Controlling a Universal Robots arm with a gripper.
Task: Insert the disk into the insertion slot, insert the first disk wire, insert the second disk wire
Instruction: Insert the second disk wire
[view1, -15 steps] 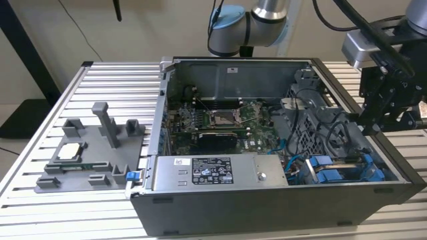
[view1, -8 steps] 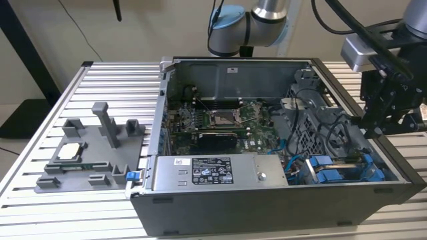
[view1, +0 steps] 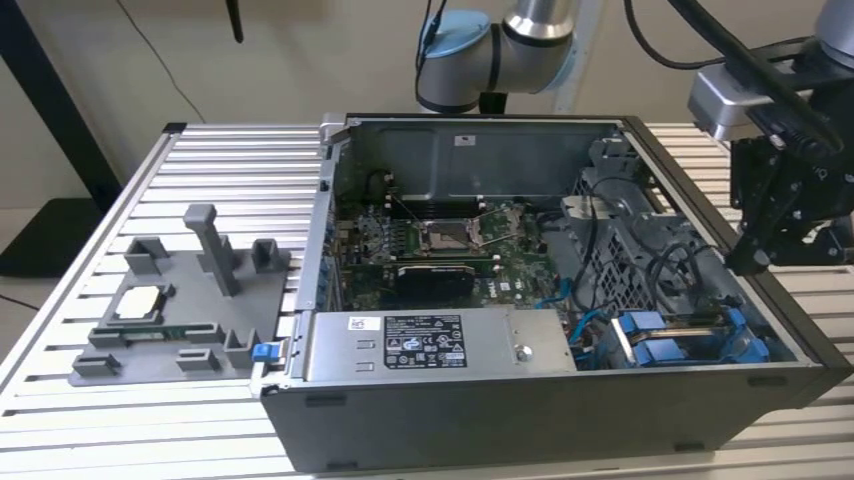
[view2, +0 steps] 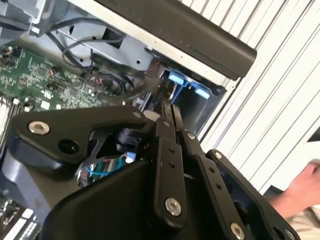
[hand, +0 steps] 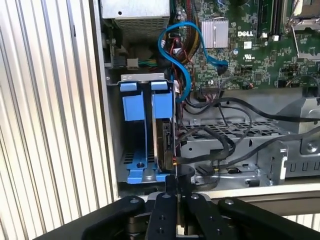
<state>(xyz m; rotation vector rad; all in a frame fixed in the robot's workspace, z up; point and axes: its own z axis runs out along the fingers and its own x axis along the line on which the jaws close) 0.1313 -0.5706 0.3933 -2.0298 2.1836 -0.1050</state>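
First wrist view: tool (hand: 176, 187) closed, empty.

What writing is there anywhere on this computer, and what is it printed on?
Large black label on the power supply: print too small to read.
Small white sticker on the case's back wall: too small to read.
White lettering on the green circuit board: the maker's mark DELL, and tiny codes not legible enough to quote.

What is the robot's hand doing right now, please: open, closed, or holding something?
Hand: closed with its fingers pressed together and holding nothing, at the edge of the grey metal computer case beside the blue plastic drive bay.
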